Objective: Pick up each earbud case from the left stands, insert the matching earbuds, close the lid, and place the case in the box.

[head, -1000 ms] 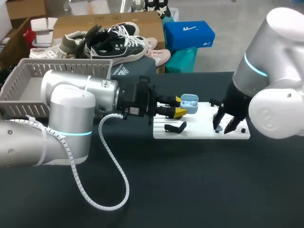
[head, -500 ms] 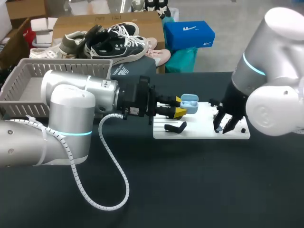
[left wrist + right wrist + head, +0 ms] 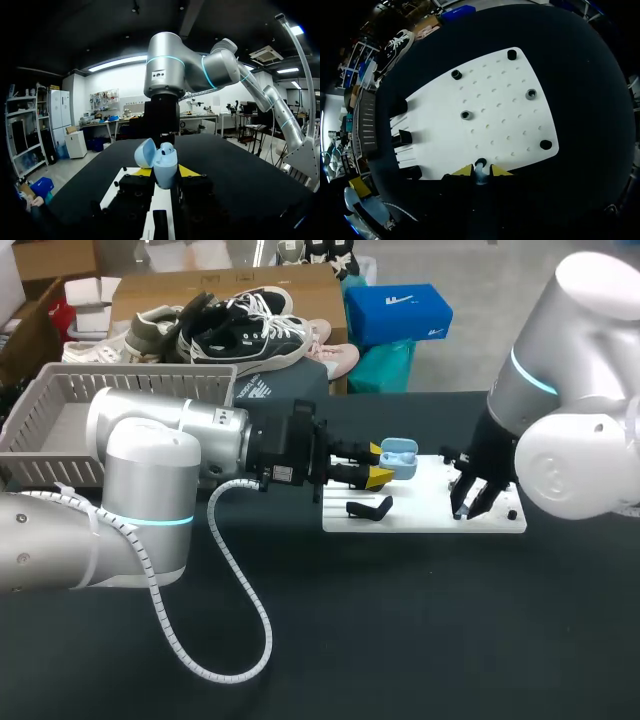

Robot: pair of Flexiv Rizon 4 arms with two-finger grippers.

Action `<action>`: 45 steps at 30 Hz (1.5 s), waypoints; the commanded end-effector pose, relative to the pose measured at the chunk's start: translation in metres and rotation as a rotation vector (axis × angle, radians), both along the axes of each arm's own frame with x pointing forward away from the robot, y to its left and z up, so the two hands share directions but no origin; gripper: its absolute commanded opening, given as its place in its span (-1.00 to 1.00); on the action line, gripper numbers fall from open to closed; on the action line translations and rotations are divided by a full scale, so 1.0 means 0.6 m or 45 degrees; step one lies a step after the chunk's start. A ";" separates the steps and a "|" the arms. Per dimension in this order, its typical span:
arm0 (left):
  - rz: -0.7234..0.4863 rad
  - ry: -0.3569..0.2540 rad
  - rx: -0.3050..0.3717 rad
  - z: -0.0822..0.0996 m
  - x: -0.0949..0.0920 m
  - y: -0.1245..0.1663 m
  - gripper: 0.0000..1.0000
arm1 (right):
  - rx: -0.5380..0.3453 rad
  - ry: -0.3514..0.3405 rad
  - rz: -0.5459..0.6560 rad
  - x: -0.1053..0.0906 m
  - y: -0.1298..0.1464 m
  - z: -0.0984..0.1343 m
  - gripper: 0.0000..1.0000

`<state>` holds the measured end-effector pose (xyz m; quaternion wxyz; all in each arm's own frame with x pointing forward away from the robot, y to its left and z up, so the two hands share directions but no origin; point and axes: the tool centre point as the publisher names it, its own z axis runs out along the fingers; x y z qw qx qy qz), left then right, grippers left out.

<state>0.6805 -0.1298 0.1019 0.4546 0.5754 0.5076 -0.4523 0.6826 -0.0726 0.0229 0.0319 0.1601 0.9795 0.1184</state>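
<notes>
- The left gripper is clamping the pale blue earbud case from both sides between its yellow tips, holding it upright above the far left part of the white board.
- The case's lid is standing open, tilted off to one side, and something small is sitting in the case's mouth. It is probably an earbud already in place, though the view is too poor to be sure.
- The right gripper is pointing down at the board's right part, with its fingers drawn close together and pinching a small pale earbud.
- That earbud is sitting right at a black socket near the board's edge. Other sockets are standing apart across the board.
- A black stand is lying on the board's left end, just below the held case.
- A grey basket is resting at the table's far left, well apart from both grippers.
</notes>
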 end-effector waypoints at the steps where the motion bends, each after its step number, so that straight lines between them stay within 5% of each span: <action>1: 0.002 -0.002 -0.003 -0.001 0.000 0.000 -1.00 | -0.011 -0.018 -0.010 -0.013 -0.005 0.018 -1.00; 9: 0.002 -0.002 -0.003 -0.001 0.000 0.000 -1.00 | -0.051 -0.080 -0.004 -0.038 -0.017 0.073 -1.00; 19: 0.002 -0.002 -0.003 -0.001 0.000 0.000 -1.00 | -0.119 -0.124 0.106 -0.060 -0.026 0.216 -1.00; 27: 0.002 -0.002 -0.003 -0.001 0.000 0.000 -1.00 | -0.204 -0.092 0.344 -0.070 0.041 0.300 -1.00; 36: 0.002 -0.002 -0.003 -0.001 0.000 0.000 -1.00 | -0.230 -0.035 0.565 -0.063 0.119 0.302 -1.00; 45: 0.002 -0.002 -0.003 -0.001 0.000 0.000 -1.00 | -0.247 0.012 0.642 -0.046 0.145 0.275 -1.00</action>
